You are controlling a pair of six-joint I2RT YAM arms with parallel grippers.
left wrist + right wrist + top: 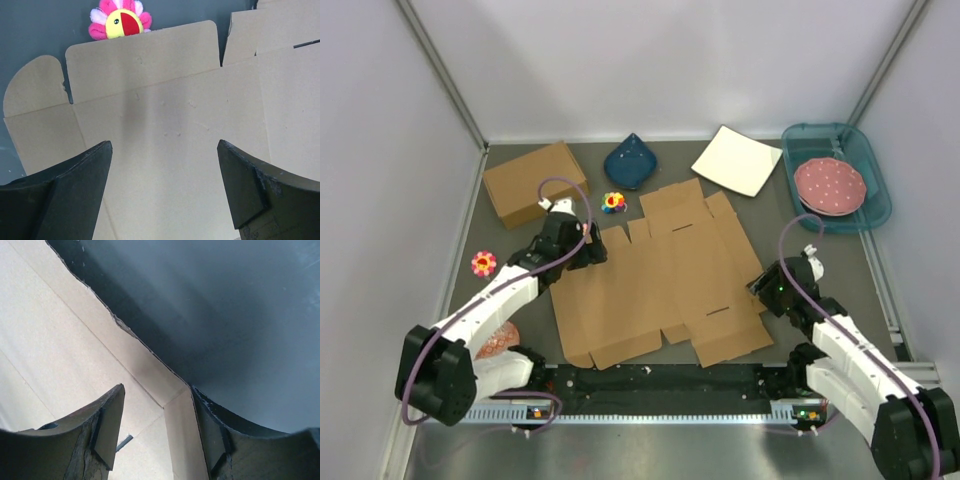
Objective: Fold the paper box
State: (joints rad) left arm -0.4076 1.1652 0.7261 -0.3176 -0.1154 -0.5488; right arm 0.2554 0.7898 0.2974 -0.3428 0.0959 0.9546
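The paper box lies flat and unfolded on the dark table, a brown cardboard cut-out with many flaps. My left gripper is open at its left edge, low over the sheet; in the left wrist view the cardboard fills the space between the open jaws. My right gripper is half open and closing at the sheet's right edge. In the right wrist view its jaws straddle a narrow edge flap of the cardboard, and the right finger lies against the flap's outer edge.
A deeper brown box stands at the back left. A blue dish, a white square plate and a teal tray holding a pink plate line the back. Flower toys lie near the sheet.
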